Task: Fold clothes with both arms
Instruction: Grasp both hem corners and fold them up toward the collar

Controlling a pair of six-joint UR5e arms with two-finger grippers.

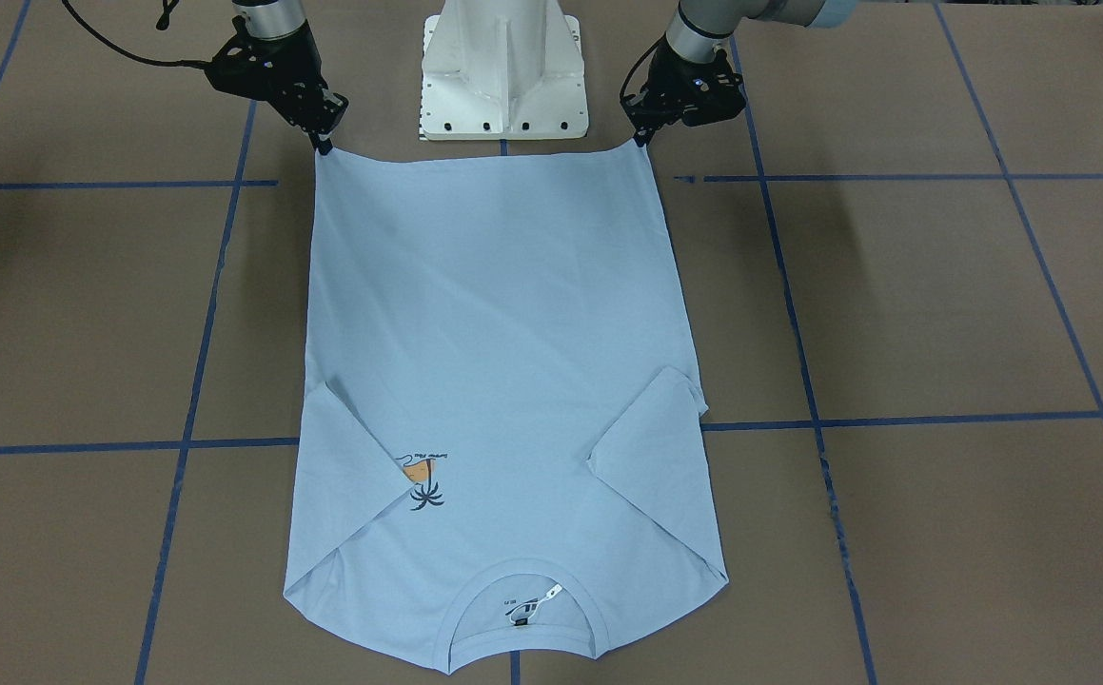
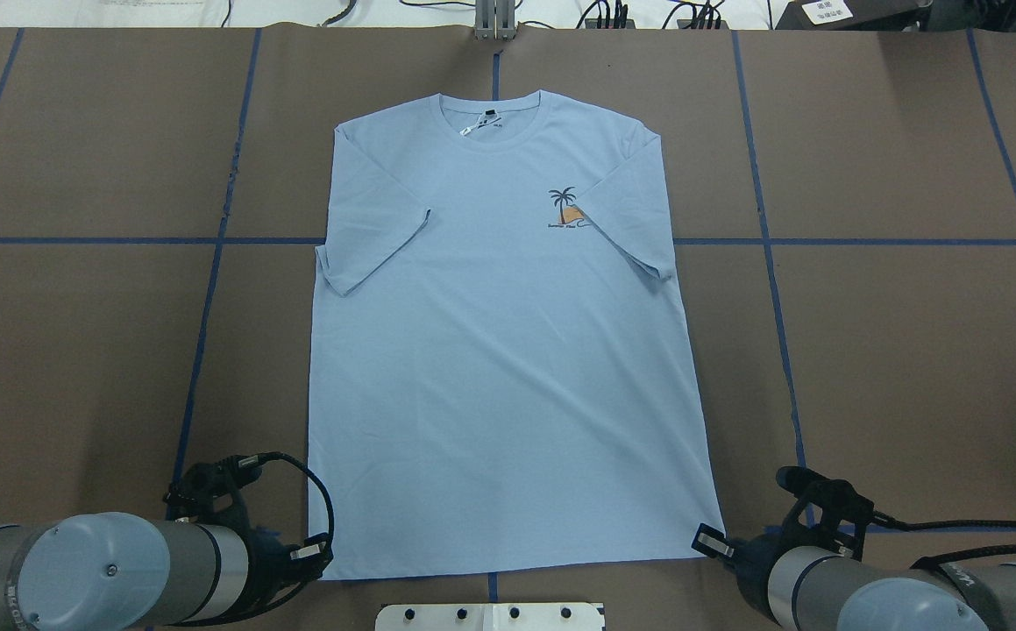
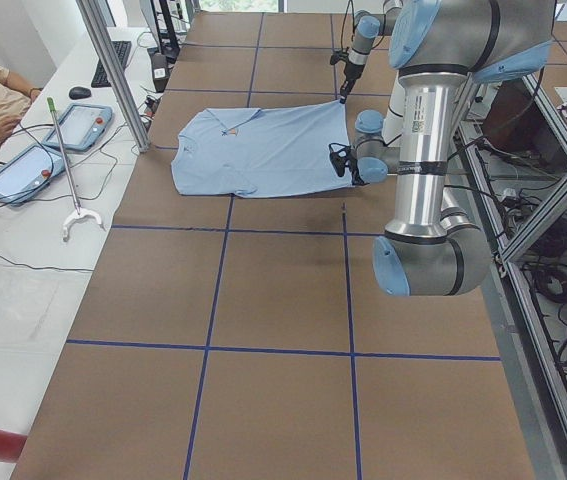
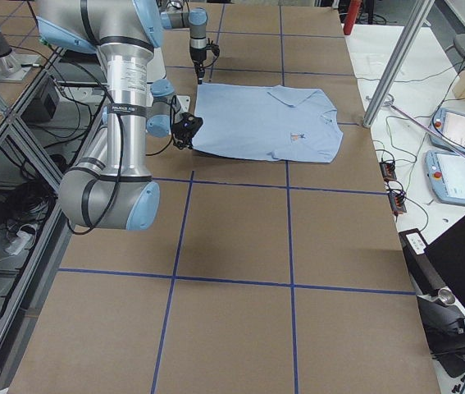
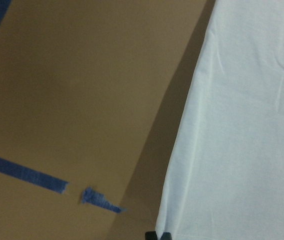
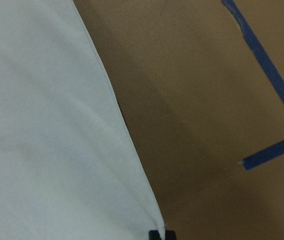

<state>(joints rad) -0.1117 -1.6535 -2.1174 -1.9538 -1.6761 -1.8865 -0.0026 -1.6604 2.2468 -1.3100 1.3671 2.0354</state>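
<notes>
1. Pinching the two corners of the hem point(image 1: 484, 164) of the T-shirt point(image 1: 499, 314), the left gripper point(image 1: 643, 141) and right gripper point(image 1: 322, 145) are each holding cloth between closed fingers, beside the white base point(image 1: 503, 71).
2. The T-shirt is lying flat in the middle of the table point(image 1: 941, 304), print point(image 1: 423, 480) up, sleeves point(image 1: 651, 447) tucked inward.
3. Judging the risks: a thinly pinched corner could slip free if one gripper is pulling harder, uneven lifting could skew the fold, and the tucked sleeves could flop open.
4. The T-shirt's long axis is running straight away from the robot, with the collar point(image 1: 522, 623) pointing to the far side and the hem nearest the base.
</notes>
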